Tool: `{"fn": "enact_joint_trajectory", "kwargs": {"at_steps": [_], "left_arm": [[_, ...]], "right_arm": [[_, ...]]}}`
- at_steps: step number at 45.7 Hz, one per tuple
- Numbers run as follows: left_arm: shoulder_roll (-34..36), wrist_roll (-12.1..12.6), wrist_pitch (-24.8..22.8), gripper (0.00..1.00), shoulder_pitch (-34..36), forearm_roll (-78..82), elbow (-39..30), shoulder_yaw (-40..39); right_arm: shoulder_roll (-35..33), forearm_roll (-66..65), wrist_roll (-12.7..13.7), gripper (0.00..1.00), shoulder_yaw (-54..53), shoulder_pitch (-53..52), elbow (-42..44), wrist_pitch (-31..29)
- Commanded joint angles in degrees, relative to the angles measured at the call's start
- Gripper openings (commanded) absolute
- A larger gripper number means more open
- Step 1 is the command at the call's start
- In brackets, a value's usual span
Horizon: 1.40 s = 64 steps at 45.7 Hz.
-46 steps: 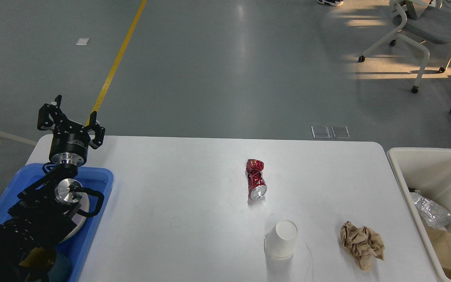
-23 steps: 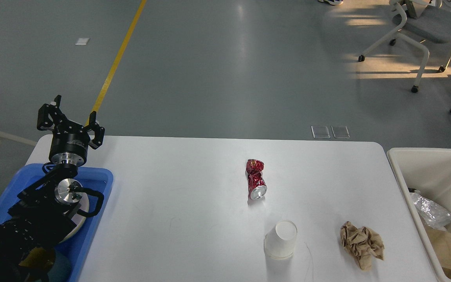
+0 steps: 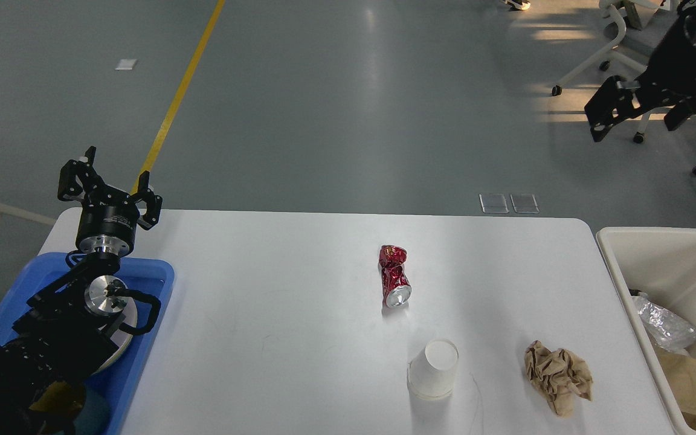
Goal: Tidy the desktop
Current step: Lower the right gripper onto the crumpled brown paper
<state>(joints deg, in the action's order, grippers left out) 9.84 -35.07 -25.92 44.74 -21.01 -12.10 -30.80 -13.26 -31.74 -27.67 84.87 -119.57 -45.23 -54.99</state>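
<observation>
The white desktop point(image 3: 275, 314) carries a crushed red can point(image 3: 394, 276) near its middle. A white paper cup point(image 3: 434, 368) lies toward the front, and a crumpled brown paper ball point(image 3: 558, 376) lies to its right. My left gripper point(image 3: 116, 164) is open and empty, held level above the table's far left corner, far from all three items. My right gripper point(image 3: 638, 121) is open and empty, high at the upper right over the floor beyond the table.
A blue plastic tray point(image 3: 148, 314) sits at the left edge under my left arm and holds a plate. A cream-white bin point(image 3: 617, 266) stands at the right edge with plastic wrap and brown paper inside. Wheeled chairs stand on the floor behind.
My right arm has come into view at the upper right with its gripper open. The left arm and the items on the table have not moved.
</observation>
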Motion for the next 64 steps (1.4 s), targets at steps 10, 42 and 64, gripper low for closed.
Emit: {"fn": "enact_joint_trajectory", "kwargs": {"at_steps": [10, 42, 64], "left_arm": [[0.0, 0.0, 0.0, 0.96, 0.1, 0.0, 0.0, 0.0], [0.0, 0.0, 0.0, 0.96, 0.0, 0.0, 0.1, 0.0], [0.0, 0.0, 0.0, 0.97, 0.0, 0.1, 0.0, 0.0]], "right_arm": [[6.0, 1.4, 0.1, 1.00, -2.9, 8.8, -1.9, 0.0], [3.4, 4.2, 0.2, 1.00, -1.5, 39.8, -1.0, 15.6], [2.6, 8.8, 0.2, 1.00, -2.4, 45.1, 2.8, 17.0]]}}
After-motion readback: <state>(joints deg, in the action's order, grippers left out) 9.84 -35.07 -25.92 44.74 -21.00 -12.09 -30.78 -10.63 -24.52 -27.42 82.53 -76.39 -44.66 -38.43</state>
